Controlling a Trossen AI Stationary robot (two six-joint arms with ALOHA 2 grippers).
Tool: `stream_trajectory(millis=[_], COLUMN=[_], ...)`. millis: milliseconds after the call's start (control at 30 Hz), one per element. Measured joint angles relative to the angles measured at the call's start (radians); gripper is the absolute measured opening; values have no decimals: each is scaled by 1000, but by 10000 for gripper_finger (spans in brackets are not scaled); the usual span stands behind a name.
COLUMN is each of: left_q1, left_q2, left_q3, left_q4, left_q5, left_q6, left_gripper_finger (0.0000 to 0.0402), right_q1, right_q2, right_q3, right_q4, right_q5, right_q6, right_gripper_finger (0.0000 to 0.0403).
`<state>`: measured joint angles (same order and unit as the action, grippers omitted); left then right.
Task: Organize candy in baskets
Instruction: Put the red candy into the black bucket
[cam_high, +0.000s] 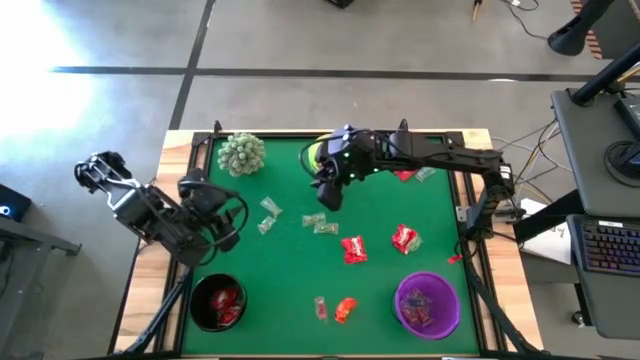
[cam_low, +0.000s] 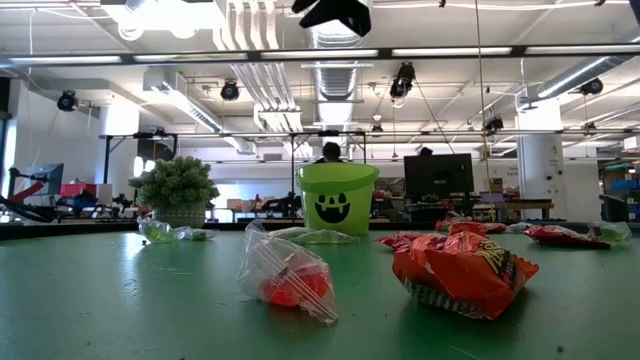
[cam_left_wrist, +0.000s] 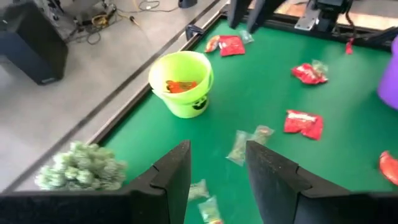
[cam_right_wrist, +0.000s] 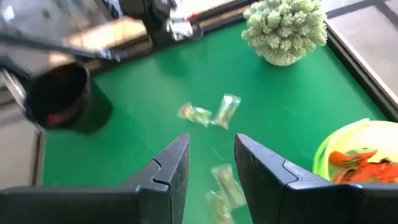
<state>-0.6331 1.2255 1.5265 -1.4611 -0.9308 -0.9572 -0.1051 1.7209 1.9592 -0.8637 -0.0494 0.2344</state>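
My right gripper (cam_right_wrist: 211, 146) is open and empty, hovering over the table beside the lime green basket (cam_high: 314, 155), which holds orange candy (cam_right_wrist: 357, 160). Pale clear-greenish candies (cam_right_wrist: 211, 115) lie on the table under and ahead of it. My left gripper (cam_left_wrist: 217, 152) is open and empty above the table's left side (cam_high: 226, 216). The black basket (cam_high: 218, 301) near the front left holds red candy. The purple basket (cam_high: 428, 303) stands front right with candy inside. Red candies (cam_high: 353, 248) and an orange one (cam_high: 345, 310) lie loose on the mat.
A spiky pale-green plant (cam_high: 241, 153) stands at the far left of the green mat (cam_high: 290, 270). More red and clear candy (cam_high: 403, 175) lies under the right arm near the far edge. A black frame borders the mat.
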Motion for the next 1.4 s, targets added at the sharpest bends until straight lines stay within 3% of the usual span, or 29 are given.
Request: stream_trajectory(millis=[133,333,500,633,833,1000,1167,1400], left_q1=[0,0,1,2,2,2,2,2], left_q2=[-19,-59,-109,-153,-211,-242,-260,-269], left_q3=[3,0,-1,-1,-3,-4,-4,-4], left_q4=[-73,-109,-109,-110,-110,-110,-110,-110], left_q5=[-5,-5,-61,-83,-83,-83,-83,-84], left_q6=[6,59,103,134,190,225,265,269], left_gripper_finger=[135,135,135,135,135,135,135,135], right_q1=[0,-10,-65,-106,-156,-223,-320,-440], right_q2=[10,7,5,20,23,24,24,24], right_q3=[0,0,0,-7,-96,-218,-329,-499], right_q4=[-56,-206,-399,-495,-498,-488,-470,-314], right_q5=[37,279,220,156,160,289,313,312], right_q6=[-93,-21,172,227,243,381,528,648], right_gripper_finger=[118,119,137,163,202,227,236,238])
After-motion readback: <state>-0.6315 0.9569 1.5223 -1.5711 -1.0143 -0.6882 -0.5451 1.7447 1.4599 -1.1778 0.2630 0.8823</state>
